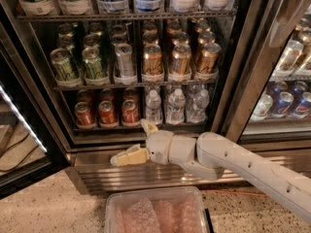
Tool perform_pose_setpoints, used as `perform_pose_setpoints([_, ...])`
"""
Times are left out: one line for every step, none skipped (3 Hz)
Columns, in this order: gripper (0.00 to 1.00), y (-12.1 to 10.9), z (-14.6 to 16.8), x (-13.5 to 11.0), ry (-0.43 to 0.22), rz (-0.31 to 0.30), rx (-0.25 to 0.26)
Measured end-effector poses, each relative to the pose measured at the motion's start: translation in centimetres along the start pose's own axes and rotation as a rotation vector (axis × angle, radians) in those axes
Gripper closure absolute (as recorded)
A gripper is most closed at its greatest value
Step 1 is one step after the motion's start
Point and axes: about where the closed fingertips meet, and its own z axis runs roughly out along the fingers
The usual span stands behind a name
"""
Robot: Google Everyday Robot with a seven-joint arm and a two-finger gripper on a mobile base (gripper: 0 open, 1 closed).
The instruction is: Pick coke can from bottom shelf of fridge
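Three red coke cans (107, 113) stand in front on the bottom shelf (165, 126) of the fridge (232, 86), left of several clear water bottles (176, 106). More red cans stand behind them. My gripper (132, 142) is open in front of the fridge, just below the shelf's front edge and under the rightmost coke can (130, 111). One cream finger (148, 126) points up at the shelf edge, the other (127, 157) points left over the ribbed steel base panel (97, 176). It holds nothing and touches no can.
Green cans (92, 62), a silver can (124, 59) and gold-brown cans (181, 59) fill the rack above. The open door (22, 130) stands at the left. A clear plastic bin (158, 211) with bubble wrap sits on the floor below my arm. A second cooler (286, 96) is at the right.
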Motion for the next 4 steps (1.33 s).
perform_pose_setpoints([0.0,0.1,0.1,0.0,-0.001,0.001,-0.004])
perform_pose_setpoints([0.0,-1.5,0.5,0.2,0.003,-0.024,0.067])
perform_pose_setpoints([0.0,-5.4,-0.1,0.1,0.017,-0.08,0.19])
perform_pose_setpoints([0.0,-5.3,0.0,0.1,0.016,-0.08,0.189])
